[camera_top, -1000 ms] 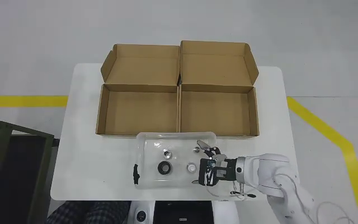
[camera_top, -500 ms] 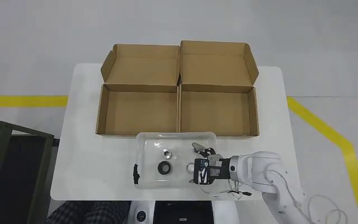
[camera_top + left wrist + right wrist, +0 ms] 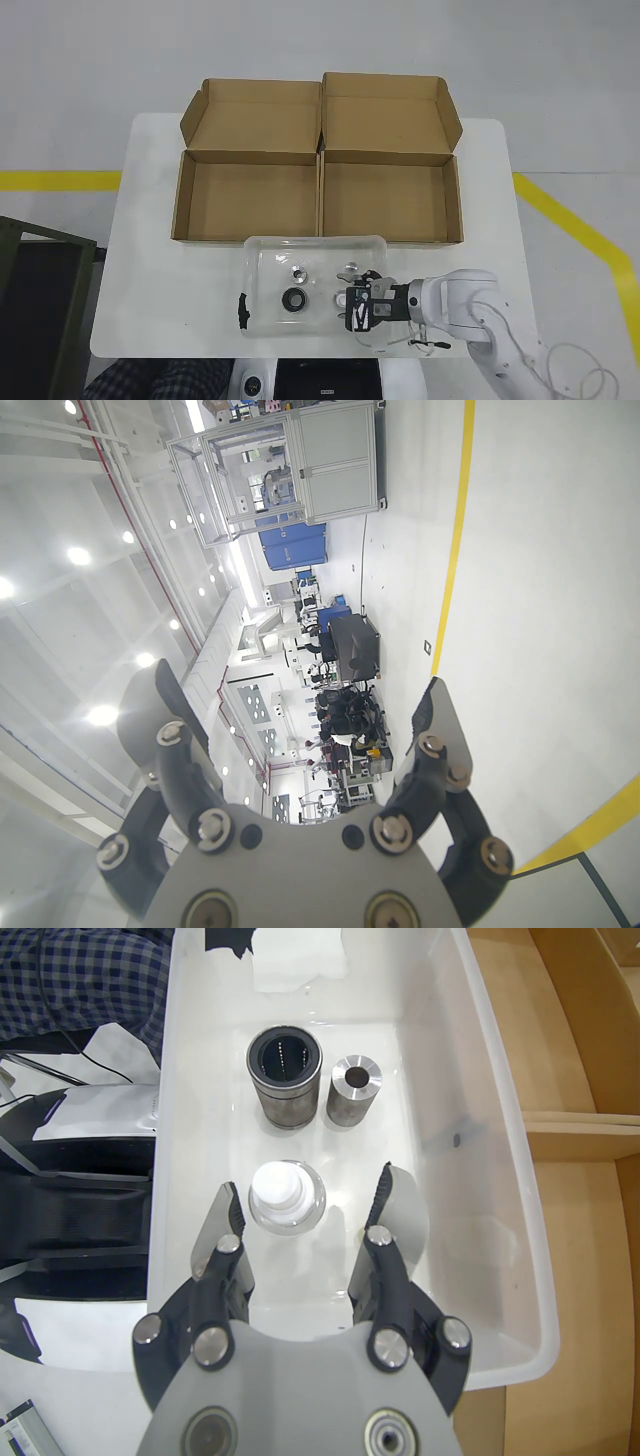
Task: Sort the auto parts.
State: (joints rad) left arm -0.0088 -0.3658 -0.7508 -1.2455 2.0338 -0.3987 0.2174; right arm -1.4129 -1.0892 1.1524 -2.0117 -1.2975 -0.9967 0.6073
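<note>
A white table (image 3: 150, 200), seen from above, holds a clear plastic bin (image 3: 262, 250) at its near edge. Two open cardboard boxes stand side by side just beyond it, the left box (image 3: 250, 200) and the right box (image 3: 385, 200).

Three auto parts stand upright in the bin, and a small metallic one is beside one finger of the right gripper. A large dark bearing (image 3: 284, 1078) and a smaller steel sleeve (image 3: 354, 1097) are just beside each other. A white plastic part (image 3: 277, 1193) on a clear round base is nearer the gripper.

The right gripper (image 3: 307, 1178) is coming down over the bin, its fingers spread wide and holding nothing. The white plastic part sits between them but off centre, almost against one finger and well apart from the other. The left gripper (image 3: 300, 675) is away from the table and points out at the room, with its fingers also spread wide around nothing.

The step in hand appears to be picking up the white plastic part. To do it well, the right gripper should first shift sideways until the part is centred, so that both pads meet it together. Otherwise the nearer finger will likely push it across the slick bin floor or tip it. The grip is probably safer on the white body than on the clear base (whether the two are fixed together cannot be told). The fingers should close gently. The lift should go straight up, clear of the bearing, the sleeve and the bin wall, before turning toward a box.
</note>
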